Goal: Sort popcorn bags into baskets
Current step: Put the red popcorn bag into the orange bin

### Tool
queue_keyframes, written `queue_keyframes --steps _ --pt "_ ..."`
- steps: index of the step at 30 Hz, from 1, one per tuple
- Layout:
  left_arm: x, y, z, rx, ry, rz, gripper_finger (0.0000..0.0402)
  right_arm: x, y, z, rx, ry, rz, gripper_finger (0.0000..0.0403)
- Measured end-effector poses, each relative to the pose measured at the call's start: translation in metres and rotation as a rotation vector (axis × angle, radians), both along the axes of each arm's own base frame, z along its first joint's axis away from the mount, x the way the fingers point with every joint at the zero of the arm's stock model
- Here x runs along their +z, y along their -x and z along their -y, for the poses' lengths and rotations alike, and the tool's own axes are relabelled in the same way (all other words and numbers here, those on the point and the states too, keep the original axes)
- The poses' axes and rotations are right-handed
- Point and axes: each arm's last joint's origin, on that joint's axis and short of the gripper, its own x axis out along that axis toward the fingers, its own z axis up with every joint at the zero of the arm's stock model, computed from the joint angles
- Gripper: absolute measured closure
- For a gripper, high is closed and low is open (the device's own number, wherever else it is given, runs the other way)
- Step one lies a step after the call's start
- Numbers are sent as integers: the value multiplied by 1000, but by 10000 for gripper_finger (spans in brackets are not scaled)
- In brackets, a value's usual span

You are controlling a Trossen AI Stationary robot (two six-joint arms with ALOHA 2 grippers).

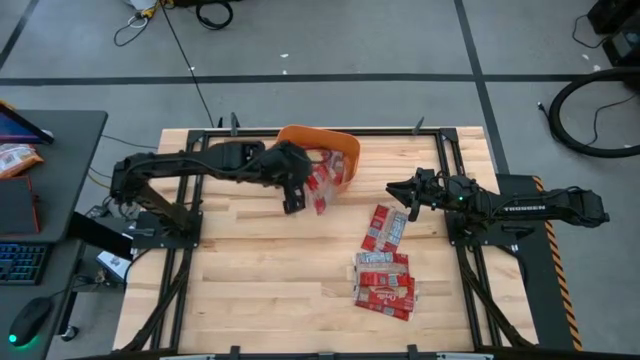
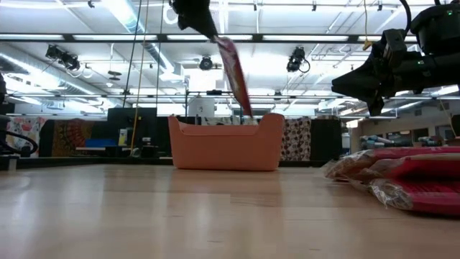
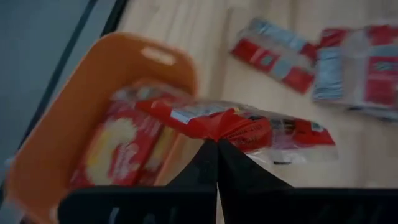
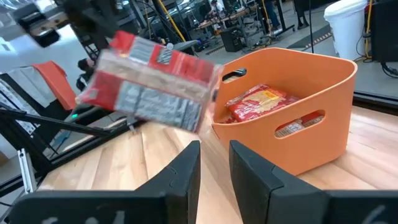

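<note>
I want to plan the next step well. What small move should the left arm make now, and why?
Probably carry the held popcorn bag a little farther over the orange basket, then open the jaws. The left gripper is shut on the bag, which hangs at the basket's near rim, not fully above the opening. The right gripper waits open above the table.

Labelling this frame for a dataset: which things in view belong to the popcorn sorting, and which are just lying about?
Part of the job:
- held popcorn bag, in the left gripper
- orange basket, a bag already inside
- loose popcorn bags on the table
- right gripper, open, empty

Lying about:
- keyboard
- mouse
- floor cables
</note>
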Motion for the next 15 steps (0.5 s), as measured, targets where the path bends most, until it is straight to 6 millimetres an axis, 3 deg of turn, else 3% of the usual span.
queue_keyframes --steps 15 --pt "-6 27 -70 197 -60 -162 401 0 0 0 0 0 0 313"
